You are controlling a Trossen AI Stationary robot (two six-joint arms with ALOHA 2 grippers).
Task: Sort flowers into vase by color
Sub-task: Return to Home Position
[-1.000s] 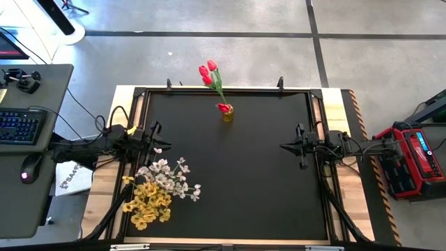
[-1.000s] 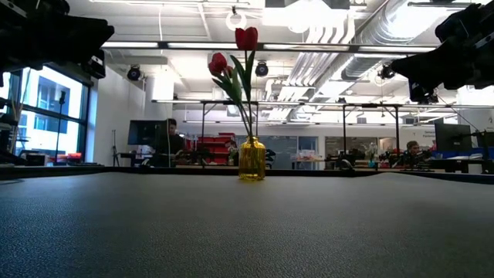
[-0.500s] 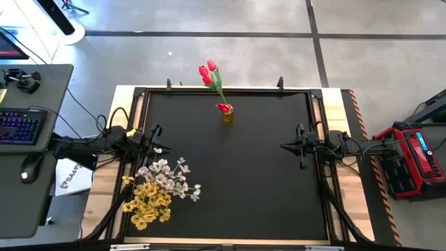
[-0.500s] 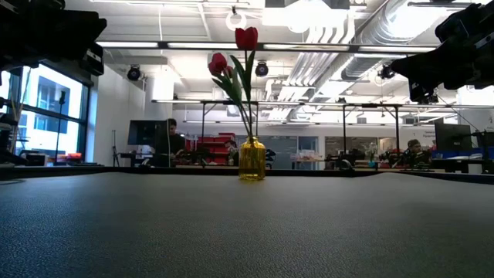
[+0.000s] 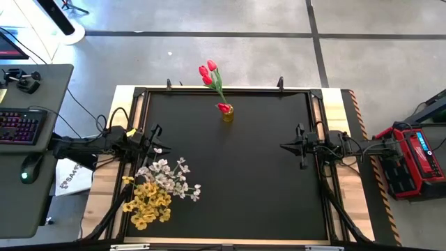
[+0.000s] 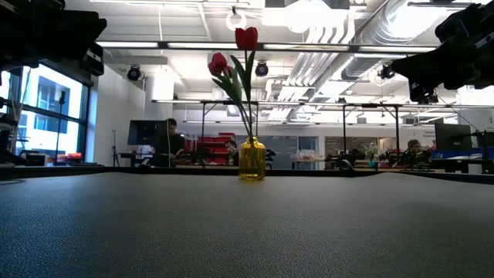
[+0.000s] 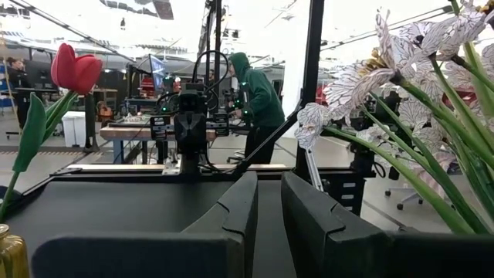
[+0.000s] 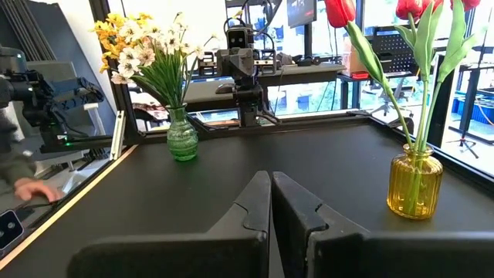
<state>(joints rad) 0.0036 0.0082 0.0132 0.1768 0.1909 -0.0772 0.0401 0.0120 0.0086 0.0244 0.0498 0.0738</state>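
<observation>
With every flower already standing in a vase, what remains, by my reading, is only to park both arms. In the high view the left gripper (image 5: 155,131) sits at the left-centre edge of the black table (image 5: 237,181), its fingers a narrow gap apart and holding nothing. The right gripper (image 5: 284,146) sits at the right-centre edge, fingers pressed together, also empty. Red tulips (image 5: 208,73) lean from a yellow vase (image 5: 228,115) at upper centre. Yellow and white flowers (image 5: 157,188) fill the lower left, just below the left gripper; the right wrist view shows them in a green vase (image 8: 183,144). To finish well, the left arm should settle without swinging toward those blossoms, which hang close beside it, and both arms should sit level and clear of the vases. Writing: a white sheet (image 5: 72,178) off the table's left edge carries dark lettering, too small to read; a red box (image 5: 410,159) at far right has a label I cannot make out
</observation>
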